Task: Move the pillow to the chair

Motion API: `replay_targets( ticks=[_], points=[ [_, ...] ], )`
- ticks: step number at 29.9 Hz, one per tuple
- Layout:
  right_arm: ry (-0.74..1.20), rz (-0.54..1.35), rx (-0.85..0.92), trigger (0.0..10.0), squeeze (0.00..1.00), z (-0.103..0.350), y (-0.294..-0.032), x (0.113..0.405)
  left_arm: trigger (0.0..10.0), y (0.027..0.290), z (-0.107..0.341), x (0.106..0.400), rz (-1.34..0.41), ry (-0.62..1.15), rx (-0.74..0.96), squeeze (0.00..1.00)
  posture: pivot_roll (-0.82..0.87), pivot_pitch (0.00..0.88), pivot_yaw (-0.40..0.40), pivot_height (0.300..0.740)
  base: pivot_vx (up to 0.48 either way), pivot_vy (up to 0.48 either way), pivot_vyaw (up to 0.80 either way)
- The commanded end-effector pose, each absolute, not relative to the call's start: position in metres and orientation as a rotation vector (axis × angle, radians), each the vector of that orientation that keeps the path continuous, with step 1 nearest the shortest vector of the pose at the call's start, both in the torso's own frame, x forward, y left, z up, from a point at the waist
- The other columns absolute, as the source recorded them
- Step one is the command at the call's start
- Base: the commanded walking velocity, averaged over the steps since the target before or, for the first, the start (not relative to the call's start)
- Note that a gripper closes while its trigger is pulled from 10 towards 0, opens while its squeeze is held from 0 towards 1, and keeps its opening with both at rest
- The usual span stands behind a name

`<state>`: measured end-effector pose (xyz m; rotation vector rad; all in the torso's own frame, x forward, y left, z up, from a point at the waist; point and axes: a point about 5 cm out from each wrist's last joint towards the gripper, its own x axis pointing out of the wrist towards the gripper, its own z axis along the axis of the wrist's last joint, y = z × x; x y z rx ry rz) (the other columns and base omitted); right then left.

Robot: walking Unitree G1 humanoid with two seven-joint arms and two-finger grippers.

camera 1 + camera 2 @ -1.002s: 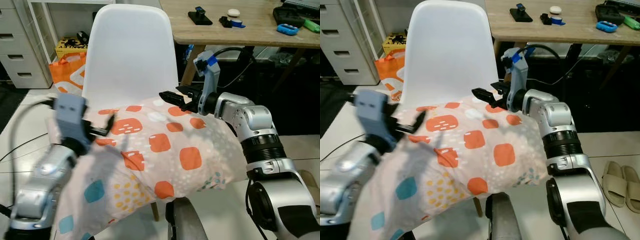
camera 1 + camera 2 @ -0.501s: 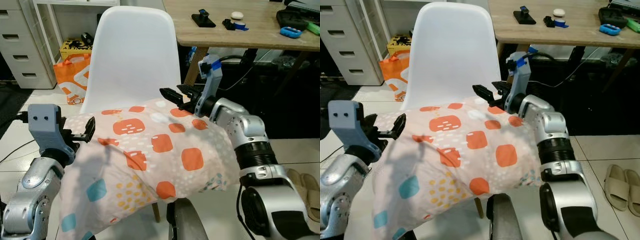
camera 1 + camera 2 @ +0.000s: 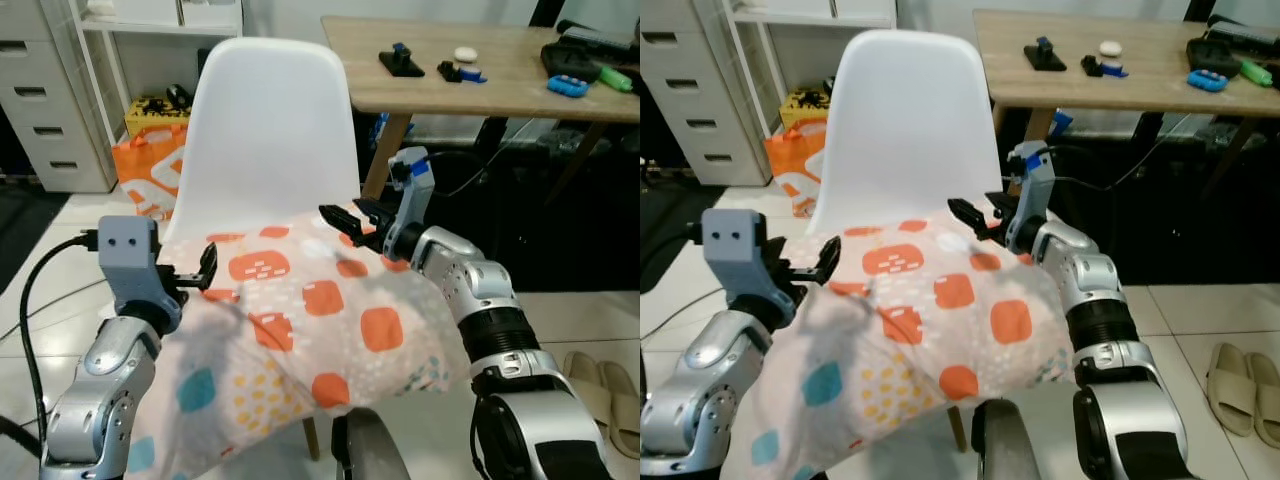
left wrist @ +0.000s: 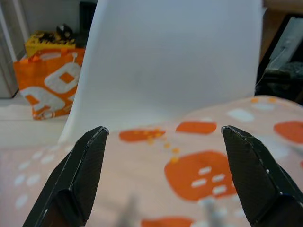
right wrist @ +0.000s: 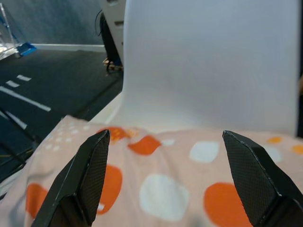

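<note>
The pillow [image 3: 300,330] is on the chair [image 3: 270,130] — that's the headline. It fills the centre of the head frame, orange squares and white dashes up top, teal and yellow patches toward the lower left, its far edge lying against the foot of the white backrest. The near end droops off the front of the seat toward the bottom of the frame, so a good share of it overhangs; I can't see the seat underneath to judge how well it is supported.

My left tool [image 3: 205,272] sits at the pillow's left edge, mid-left of the frame, fingers spread wide with nothing between them — the wrist view looks straight out over the fabric to the backrest through an open gap. My right tool [image 3: 345,218] is at the far right corner of the pillow, centre frame, fingers likewise parted and empty, hovering just above the cloth.

So I'd call the carry done and the release made. What's left, as I judge it, is small: draw both arms clear without dragging the cover, and perhaps nudge the pillow deeper if that hanging front end starts to slide.

Behind, upper right, the wooden counter [image 3: 440,90] with its small gadgets is well apart.
</note>
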<state>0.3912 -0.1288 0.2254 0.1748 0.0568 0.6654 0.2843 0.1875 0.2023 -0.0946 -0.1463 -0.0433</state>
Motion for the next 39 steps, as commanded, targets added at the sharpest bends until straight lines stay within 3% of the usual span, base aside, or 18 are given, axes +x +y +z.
replay_targets(
  ticks=[1,10,21,39],
  points=[
    [0.057,0.652,0.167,10.0,0.00,0.224,-0.131,0.392,10.0,0.184,0.200,0.287,-0.044,-0.140,-0.097,0.00,-0.16,0.029,-0.068,0.589,0.000,0.000,0.00],
    [0.080,0.642,0.163,10.0,0.00,0.208,-0.130,0.390,10.0,0.163,0.188,0.292,-0.086,-0.111,-0.116,0.00,-0.16,0.000,-0.061,0.618,0.000,0.000,0.00],
    [0.090,0.644,0.164,10.0,0.00,0.202,-0.130,0.389,10.0,0.156,0.182,0.294,-0.089,-0.088,-0.120,0.00,-0.16,0.000,-0.058,0.637,0.000,0.000,0.00],
    [0.112,0.632,0.160,10.0,0.00,0.193,-0.134,0.389,10.0,0.158,0.175,0.295,-0.084,-0.048,-0.081,0.00,-0.17,0.000,-0.051,0.686,-0.256,0.000,0.00]
  ],
)
